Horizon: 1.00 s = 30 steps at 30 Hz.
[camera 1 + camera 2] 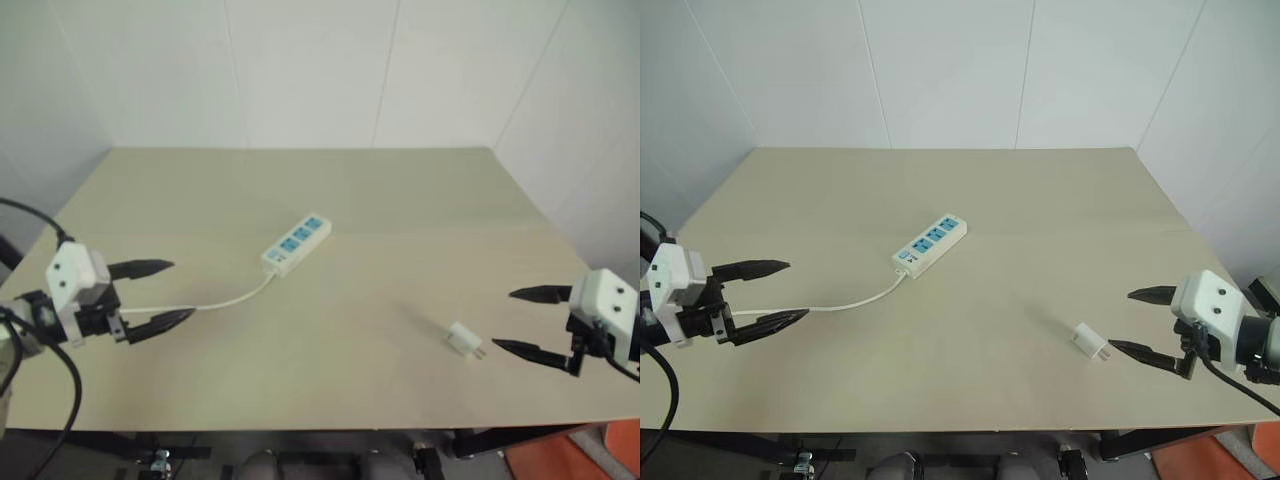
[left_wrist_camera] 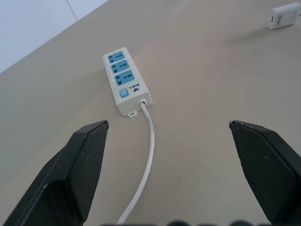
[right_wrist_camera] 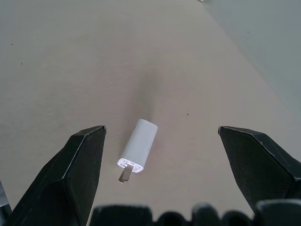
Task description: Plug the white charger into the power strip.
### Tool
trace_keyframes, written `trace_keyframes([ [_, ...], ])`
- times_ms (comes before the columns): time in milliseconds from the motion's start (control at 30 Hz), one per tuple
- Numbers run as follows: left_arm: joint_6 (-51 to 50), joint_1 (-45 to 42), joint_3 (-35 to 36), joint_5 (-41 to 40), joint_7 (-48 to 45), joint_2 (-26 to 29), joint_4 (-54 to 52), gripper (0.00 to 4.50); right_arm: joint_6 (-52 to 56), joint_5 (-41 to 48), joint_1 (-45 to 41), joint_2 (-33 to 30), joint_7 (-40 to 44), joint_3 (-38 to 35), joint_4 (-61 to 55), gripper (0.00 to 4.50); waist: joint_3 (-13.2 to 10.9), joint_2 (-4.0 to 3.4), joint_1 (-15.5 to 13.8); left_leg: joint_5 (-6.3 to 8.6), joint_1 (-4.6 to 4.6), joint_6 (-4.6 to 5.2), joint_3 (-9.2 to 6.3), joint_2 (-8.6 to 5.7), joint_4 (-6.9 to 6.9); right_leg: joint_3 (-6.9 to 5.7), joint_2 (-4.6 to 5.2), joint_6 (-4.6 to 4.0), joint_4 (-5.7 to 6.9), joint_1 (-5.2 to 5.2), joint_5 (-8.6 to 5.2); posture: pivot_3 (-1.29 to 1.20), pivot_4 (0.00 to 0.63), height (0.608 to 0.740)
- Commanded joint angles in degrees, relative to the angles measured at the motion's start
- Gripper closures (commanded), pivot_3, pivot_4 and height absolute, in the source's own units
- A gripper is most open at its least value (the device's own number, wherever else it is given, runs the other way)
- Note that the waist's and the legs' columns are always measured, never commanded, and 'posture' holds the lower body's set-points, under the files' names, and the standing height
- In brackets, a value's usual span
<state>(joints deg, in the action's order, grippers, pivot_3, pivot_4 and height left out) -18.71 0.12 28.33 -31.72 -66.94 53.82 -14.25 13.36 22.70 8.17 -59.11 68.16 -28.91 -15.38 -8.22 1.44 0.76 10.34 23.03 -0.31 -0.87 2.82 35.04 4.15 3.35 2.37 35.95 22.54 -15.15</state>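
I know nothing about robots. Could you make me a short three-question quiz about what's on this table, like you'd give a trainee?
1. True or false: the white charger is already plugged into the power strip.
2. Which pincer is nearer the charger: A) the left pincer, B) the right pincer?
3. Fill in: the strip has ___ blue socket faces in a row.

Key:
1. False. The charger lies loose on the table, apart from the strip.
2. B. The charger lies just in front of the open right pincer; the open left pincer faces the strip's cord.
3. Three.
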Motion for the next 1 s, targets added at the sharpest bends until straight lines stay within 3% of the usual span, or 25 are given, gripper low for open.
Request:
trace_keyframes([
  [33,0.8,-1.1,0.4,-1.3,0.0,0.0,-0.5,0.02,-0.6,0.5,0.2,-0.3,-0.3,-2.9,-1.4,0.00,0.0,0.00,0.0,0.00,-0.01,0.00,0.00,0.00,0.00,0.00,0.00,0.00,0.00,-0.02,0.00,0.00,0.150,0.740],
  [333,1.8,-3.7,-2.0,-0.3,0.8,-1.2,0.9,0.02,-0.9,0.6,0.1,0.3,-0.8,-2.8,-1.7,0.00,0.0,0.00,-0.1,0.00,-0.14,0.00,0.00,0.00,0.01,0.00,0.00,0.01,0.00,-0.16,0.00,0.00,0.150,0.740],
  [633,3.3,-17.2,-12.8,7.1,10.7,-7.9,8.2,0.02,-1.3,1.5,-5.1,1.3,-2.0,1.0,-1.1,0.00,0.0,0.04,0.0,0.00,-0.17,0.00,0.00,-0.02,0.19,0.00,-0.01,0.39,0.06,-0.31,0.21,0.00,0.150,0.740],
  [1000,2.2,-32.4,-25.3,19.0,28.5,-24.0,24.0,0.02,-0.8,1.5,-10.3,2.7,-4.2,6.6,-1.7,0.00,0.0,0.08,-0.1,-0.01,-0.05,0.00,-0.06,-0.10,0.23,0.00,0.00,0.46,0.04,-0.29,0.33,0.00,0.150,0.740],
])
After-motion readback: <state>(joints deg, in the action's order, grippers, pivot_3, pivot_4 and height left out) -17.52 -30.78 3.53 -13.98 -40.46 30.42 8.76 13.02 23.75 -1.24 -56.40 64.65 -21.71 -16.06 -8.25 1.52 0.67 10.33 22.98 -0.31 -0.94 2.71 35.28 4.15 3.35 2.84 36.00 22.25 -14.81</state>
